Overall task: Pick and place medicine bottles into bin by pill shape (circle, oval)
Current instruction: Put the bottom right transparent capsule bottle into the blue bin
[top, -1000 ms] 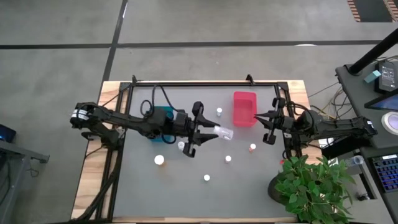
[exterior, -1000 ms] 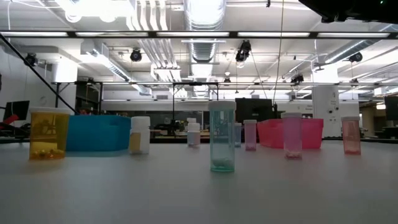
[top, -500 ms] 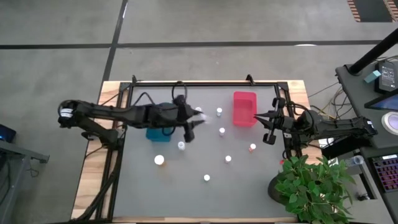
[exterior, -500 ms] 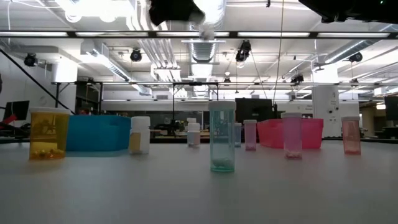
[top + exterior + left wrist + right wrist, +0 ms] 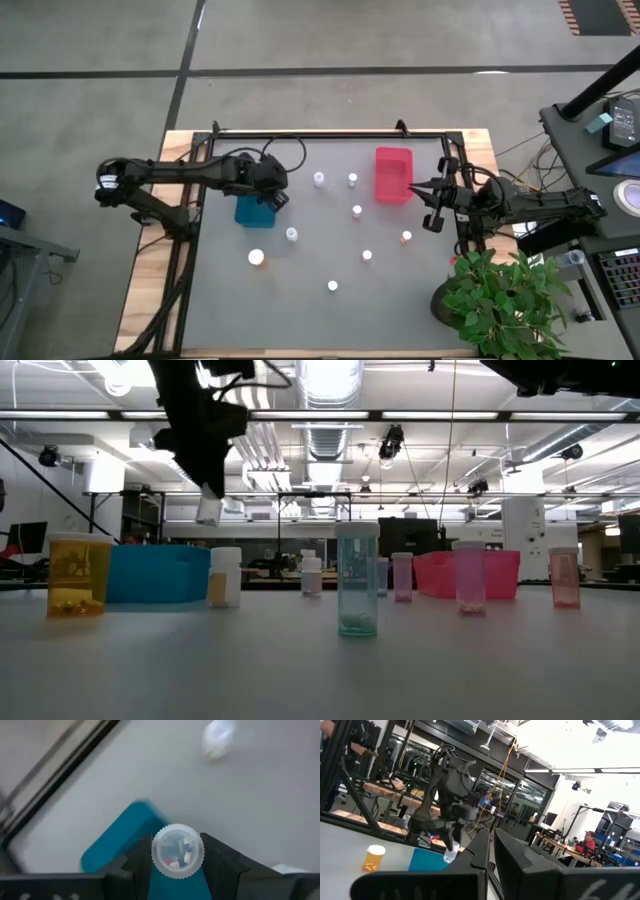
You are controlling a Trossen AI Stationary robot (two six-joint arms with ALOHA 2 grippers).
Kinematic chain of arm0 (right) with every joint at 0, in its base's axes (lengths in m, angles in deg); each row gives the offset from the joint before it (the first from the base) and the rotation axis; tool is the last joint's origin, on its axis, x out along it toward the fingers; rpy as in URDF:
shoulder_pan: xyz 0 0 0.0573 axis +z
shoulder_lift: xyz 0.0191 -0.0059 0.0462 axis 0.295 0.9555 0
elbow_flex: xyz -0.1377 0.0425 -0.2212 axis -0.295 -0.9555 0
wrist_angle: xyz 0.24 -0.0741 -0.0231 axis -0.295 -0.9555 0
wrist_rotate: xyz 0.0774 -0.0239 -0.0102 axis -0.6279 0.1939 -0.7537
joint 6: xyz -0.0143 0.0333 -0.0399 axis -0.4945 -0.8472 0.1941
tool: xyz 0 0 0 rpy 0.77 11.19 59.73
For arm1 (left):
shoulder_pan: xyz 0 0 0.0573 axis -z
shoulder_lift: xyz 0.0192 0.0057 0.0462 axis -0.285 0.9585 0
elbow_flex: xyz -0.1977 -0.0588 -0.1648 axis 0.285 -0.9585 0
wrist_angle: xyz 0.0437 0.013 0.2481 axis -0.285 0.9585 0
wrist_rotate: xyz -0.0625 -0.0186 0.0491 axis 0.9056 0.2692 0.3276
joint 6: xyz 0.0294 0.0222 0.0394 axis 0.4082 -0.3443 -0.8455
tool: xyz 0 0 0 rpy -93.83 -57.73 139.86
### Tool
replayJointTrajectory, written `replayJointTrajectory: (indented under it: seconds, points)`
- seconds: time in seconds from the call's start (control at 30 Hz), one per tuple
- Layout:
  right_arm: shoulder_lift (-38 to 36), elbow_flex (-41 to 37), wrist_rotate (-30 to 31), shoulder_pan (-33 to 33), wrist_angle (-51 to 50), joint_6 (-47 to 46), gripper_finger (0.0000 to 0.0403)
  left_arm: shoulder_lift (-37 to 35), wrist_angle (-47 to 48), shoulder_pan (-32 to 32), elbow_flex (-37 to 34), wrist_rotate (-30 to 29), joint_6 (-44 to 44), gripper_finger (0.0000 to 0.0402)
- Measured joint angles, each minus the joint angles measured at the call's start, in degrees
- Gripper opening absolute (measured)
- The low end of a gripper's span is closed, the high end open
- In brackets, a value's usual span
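- Grey tabletop (image 5: 300,310) is seen from above, with a blue bin (image 5: 252,208) on its left side and a red bin (image 5: 393,174) on its right side.
- One medicine bottle (image 5: 177,851) is held by the left hand (image 5: 275,196), pinched between the two dark fingers (image 5: 222,860).
- This held bottle is carried in the air, right over the blue bin, as the left wrist view shows.
- It is not yet let go, so this step is judged to be nearly done but not finished.
- In the left wrist view its round end faces the camera, and small pills can be seen inside through it.
- Its long axis is seen to run along the line of the fingers, away from the wrist.
- In the low view the held bottle hangs down from the hand, tilted a little, with one end toward the bin below.
- Eight more bottles are counted on the tabletop from above, all standing upright with white caps up.
- One of them, a bottle with a bigger cap (image 5: 257,257), stands near the front left.
- What already lies inside the two bins cannot be told.
- Much of the sorting is judged to be left.
- The right hand (image 5: 434,204) is shut with nothing in it, and it is kept waiting at the right edge, beside the red bin.
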Motion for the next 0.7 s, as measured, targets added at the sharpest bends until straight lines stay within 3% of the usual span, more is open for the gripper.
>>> replayJointTrajectory:
  seconds: [0.4, 0.7]
  points:
    - [0.02, 0.00, 0.00, 0.01, -0.08, -0.08, 0.0018, -0.75, -1.05, -4.35, -8.61, -0.49, 5.90, 0.0125]
    - [0.02, 0.00, 0.00, 0.02, -0.08, -0.04, 0.0018, -0.98, -7.90, -7.96, -15.48, -1.27, 9.01, 0.0125]
